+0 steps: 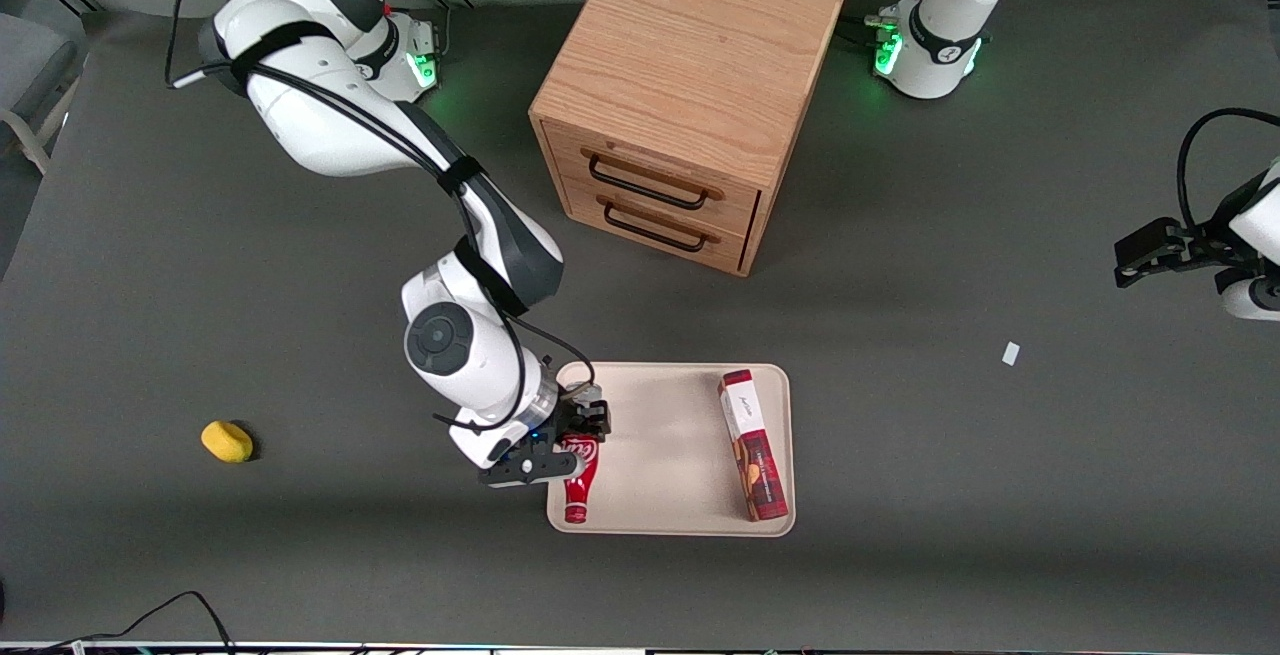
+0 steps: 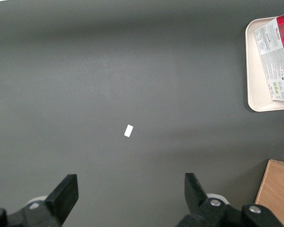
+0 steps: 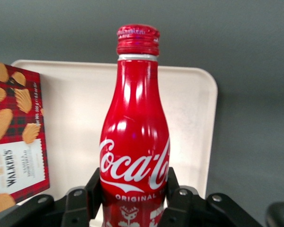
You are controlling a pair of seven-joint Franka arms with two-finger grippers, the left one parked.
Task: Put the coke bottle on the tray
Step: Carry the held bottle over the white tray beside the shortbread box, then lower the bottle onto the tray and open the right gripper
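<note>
The red coke bottle [image 1: 581,480] lies over the beige tray [image 1: 670,445], at the tray's end toward the working arm, its cap pointing toward the front camera. My gripper [image 1: 573,447] is shut on the bottle's lower body. In the right wrist view the bottle [image 3: 135,137] stands between the two black fingers [image 3: 95,189], which press on its sides, with the tray [image 3: 189,123] under it. The bottle hangs well above the tray.
A red plaid biscuit box [image 1: 752,445] lies on the tray at the end toward the parked arm. A wooden two-drawer cabinet [image 1: 680,95] stands farther from the front camera. A yellow lump [image 1: 227,441] lies toward the working arm's end. A small white scrap [image 1: 1011,353] lies toward the parked arm.
</note>
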